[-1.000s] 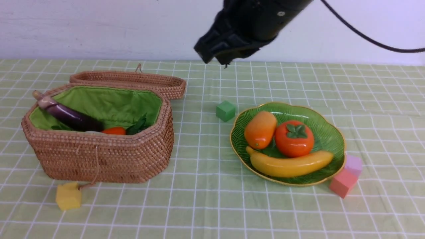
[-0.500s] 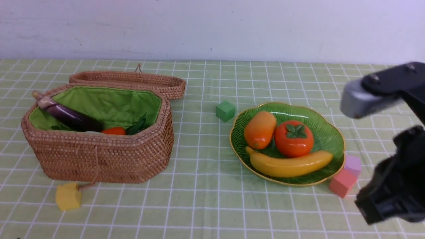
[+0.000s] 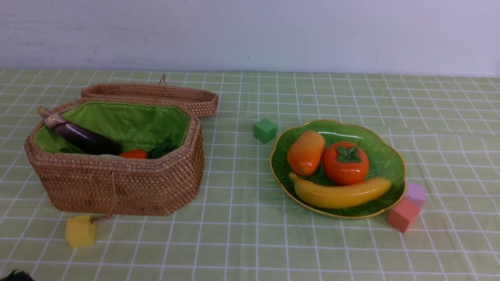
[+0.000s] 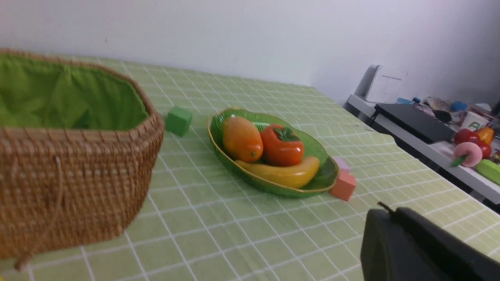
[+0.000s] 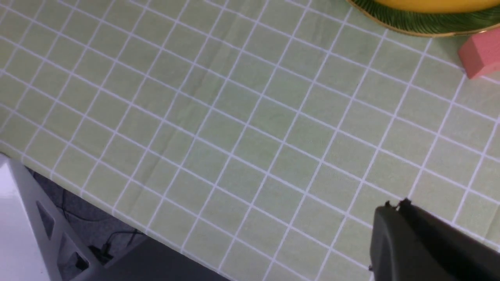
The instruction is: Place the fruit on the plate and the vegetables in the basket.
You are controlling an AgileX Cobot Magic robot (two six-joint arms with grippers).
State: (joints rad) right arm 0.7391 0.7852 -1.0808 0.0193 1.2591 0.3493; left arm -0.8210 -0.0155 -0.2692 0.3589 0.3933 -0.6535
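Fruit fills the plate (image 3: 392, 162): the mango (image 3: 306, 152) and persimmon (image 3: 346, 163) sit side by side, and the banana (image 3: 340, 193) lies across its near side, seemingly wedging them in. Left of the plate, the basket (image 3: 117, 187) stands open, lid folded back so its mouth is free. Inside, the eggplant (image 3: 78, 134) leans on the rim and the carrot (image 3: 133, 153) shows beside green leaves; the radish is barely visible. Both grippers are off the front view, jaws closed on nothing. Sorting looks finished.
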